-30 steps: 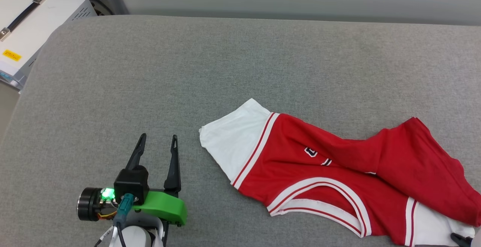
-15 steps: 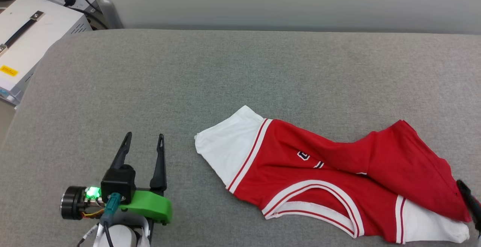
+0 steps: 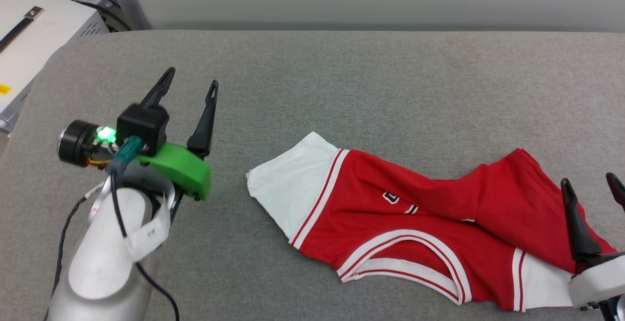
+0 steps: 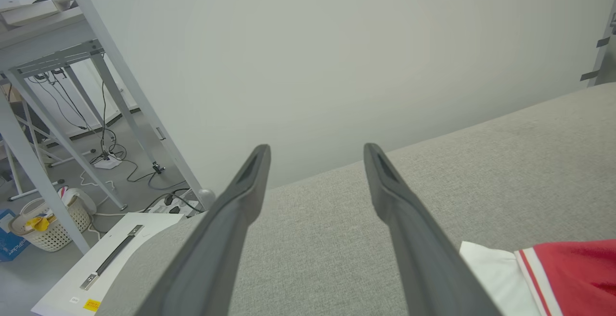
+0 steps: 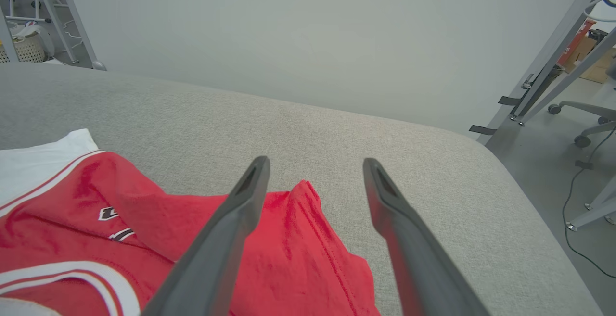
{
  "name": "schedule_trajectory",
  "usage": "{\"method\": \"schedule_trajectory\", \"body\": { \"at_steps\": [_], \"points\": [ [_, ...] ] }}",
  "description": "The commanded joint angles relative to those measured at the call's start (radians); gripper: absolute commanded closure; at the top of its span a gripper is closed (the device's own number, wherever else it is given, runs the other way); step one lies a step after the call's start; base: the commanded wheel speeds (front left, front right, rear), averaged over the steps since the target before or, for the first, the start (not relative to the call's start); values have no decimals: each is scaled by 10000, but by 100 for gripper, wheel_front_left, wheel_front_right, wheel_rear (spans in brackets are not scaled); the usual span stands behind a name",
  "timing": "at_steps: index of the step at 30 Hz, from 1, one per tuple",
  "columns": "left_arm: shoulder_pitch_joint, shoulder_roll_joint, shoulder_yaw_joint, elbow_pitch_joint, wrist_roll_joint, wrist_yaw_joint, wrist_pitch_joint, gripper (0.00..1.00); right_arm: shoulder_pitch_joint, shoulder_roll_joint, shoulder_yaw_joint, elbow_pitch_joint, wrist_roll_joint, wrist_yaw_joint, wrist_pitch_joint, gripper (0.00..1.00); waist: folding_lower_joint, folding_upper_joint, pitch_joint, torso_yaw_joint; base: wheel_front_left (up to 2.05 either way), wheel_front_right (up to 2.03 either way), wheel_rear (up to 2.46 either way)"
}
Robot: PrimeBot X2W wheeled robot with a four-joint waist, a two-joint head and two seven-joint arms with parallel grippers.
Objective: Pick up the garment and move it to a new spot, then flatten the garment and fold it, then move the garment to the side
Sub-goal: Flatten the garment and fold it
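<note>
The garment (image 3: 415,223) lies crumpled on the right half of the gray fabric-covered counter (image 3: 342,81). One white sleeve (image 3: 288,189) points toward the middle, and the red body is twisted and folded over itself toward the counter's right edge. It looks light, thin and limp, so it should sag and drag rather than hold any shape, and a pinch of a single layer would likely lift only that layer. Doubled edges seem the best places to take hold: the striped sleeve seam, the white-edged neckline (image 3: 405,257) or the far red corner (image 3: 522,162). The left fingers (image 3: 206,113) are spread wide and hold nothing, raised above bare counter well to the left of the sleeve. The right fingers (image 3: 575,218) are also spread wide and hold nothing, poised above the red fold at the garment's right end.
</note>
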Motion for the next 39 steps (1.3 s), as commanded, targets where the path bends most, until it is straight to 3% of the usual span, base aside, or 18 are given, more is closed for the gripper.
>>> {"method": "schedule_trajectory", "body": {
  "at_steps": [1,4,5,6,10,14,20,29,30,31,32,39],
  "points": [
    [-473,205,-438,83,-414,-47,483,0,-191,156,66,62,-216,-9,-236,0,0,57,93,-51,0,0,0],
    [-1385,900,-1840,84,-1741,-54,1900,0,-303,412,322,281,-588,-9,-565,0,0,57,265,-122,0,0,0],
    [-2246,1557,-2937,63,-3079,-56,3165,0,-430,517,530,505,-810,-9,-781,0,0,57,478,-174,0,0,0],
    [-2531,1771,-3373,111,-3587,-56,3729,0,-489,552,600,588,-873,-9,-853,0,0,57,545,-200,0,0,0],
    [-3447,2403,-5032,222,-5393,-57,5887,0,-768,555,848,1002,-925,-9,-1103,0,0,57,824,-301,0,0,0],
    [-4133,2856,-6358,459,-6710,-58,7345,0,-1062,547,1118,1308,-1008,-9,-1256,0,0,57,1106,-449,0,0,0],
    [-4807,3260,-8054,1189,-7495,-58,8316,0,-1503,561,1373,1653,-1062,-9,-1454,0,0,57,1467,-689,0,0,0],
    [-4985,3114,-10095,2611,-7986,-59,8005,0,-1862,686,1625,2067,-1177,-9,-1658,0,0,57,1715,-870,0,0,0],
    [-4999,3084,-10215,2702,-8038,-59,7917,24,-1876,690,1638,2102,-1175,-9,-1678,0,0,57,1708,-873,0,0,0],
    [-5033,3046,-10334,2776,-8087,-59,7760,85,-1880,684,1641,2144,-1177,-9,-1701,0,0,57,1684,-856,0,0,0],
    [-5050,3031,-10417,2821,-8139,-59,7663,100,-1879,674,1632,2167,-1187,-9,-1720,0,0,57,1650,-830,0,0,0],
    [-5306,3403,-10636,3084,-8658,-59,6578,100,-1730,620,1433,2193,-1229,-9,-1884,0,0,57,1176,-563,0,0,0]
  ]
}}
